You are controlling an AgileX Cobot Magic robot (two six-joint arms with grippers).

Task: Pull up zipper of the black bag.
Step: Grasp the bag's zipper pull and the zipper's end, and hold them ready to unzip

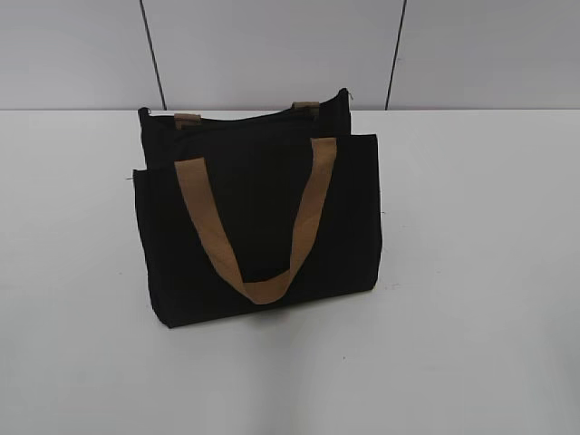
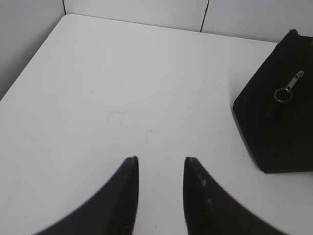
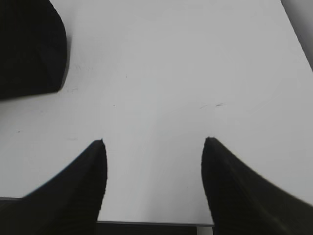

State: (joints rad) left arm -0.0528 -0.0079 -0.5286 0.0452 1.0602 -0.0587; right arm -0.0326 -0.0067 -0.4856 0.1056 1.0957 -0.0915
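Observation:
The black bag (image 1: 258, 217) stands upright on the white table in the exterior view, with a tan handle (image 1: 258, 227) hanging down its front. Its end panel shows at the right of the left wrist view (image 2: 274, 122), with the silver zipper pull and ring (image 2: 288, 88) hanging on it. A corner of the bag shows at the top left of the right wrist view (image 3: 29, 49). My left gripper (image 2: 161, 159) is open and empty above bare table, left of the bag. My right gripper (image 3: 154, 140) is open and empty near the table's front edge. Neither gripper shows in the exterior view.
The white table (image 1: 471, 272) extends around the bag on all sides. A grey panelled wall (image 1: 272, 45) runs behind it. The table's front edge (image 3: 146, 223) shows at the bottom of the right wrist view.

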